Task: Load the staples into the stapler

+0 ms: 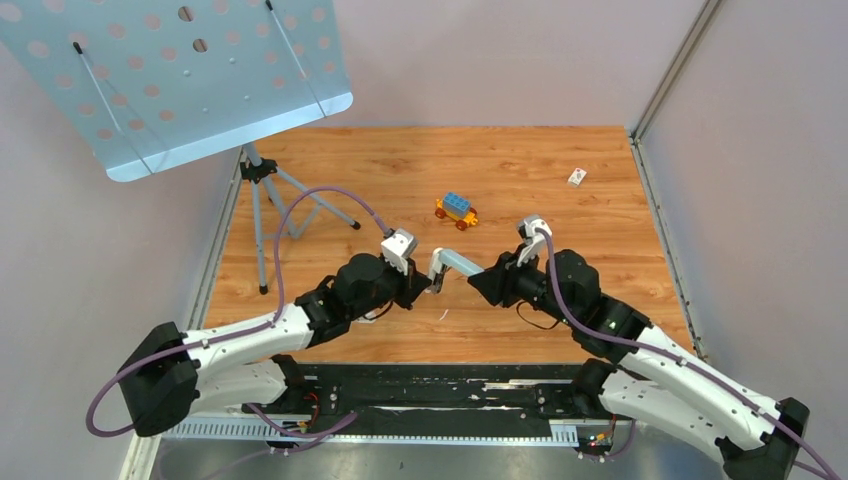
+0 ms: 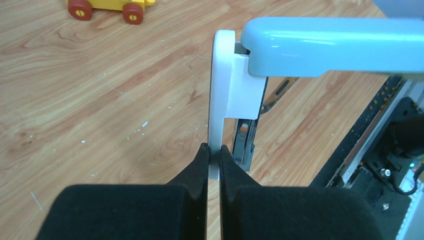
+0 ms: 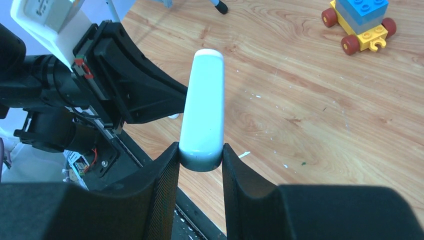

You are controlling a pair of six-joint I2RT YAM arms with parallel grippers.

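Both grippers hold the stapler [image 1: 455, 263] above the table's near middle, and it is hinged open. My left gripper [image 2: 214, 150] is shut on the lower end of its thin white base [image 2: 225, 90]. The metal magazine [image 2: 245, 140] hangs beside that base. My right gripper [image 3: 201, 150] is shut on the rounded end of the light blue top arm [image 3: 202, 110], which points away from it toward the left gripper [image 1: 432, 283]. In the top view the right gripper [image 1: 478, 278] faces the left one closely. The staples do not show in any view.
A toy car of yellow and blue bricks [image 1: 456, 210] stands just beyond the grippers. A small white printed box [image 1: 577, 177] lies at the far right. A perforated music stand [image 1: 170, 80] on a tripod [image 1: 265, 190] overhangs the far left. The black base rail [image 1: 430, 385] runs along the near edge.
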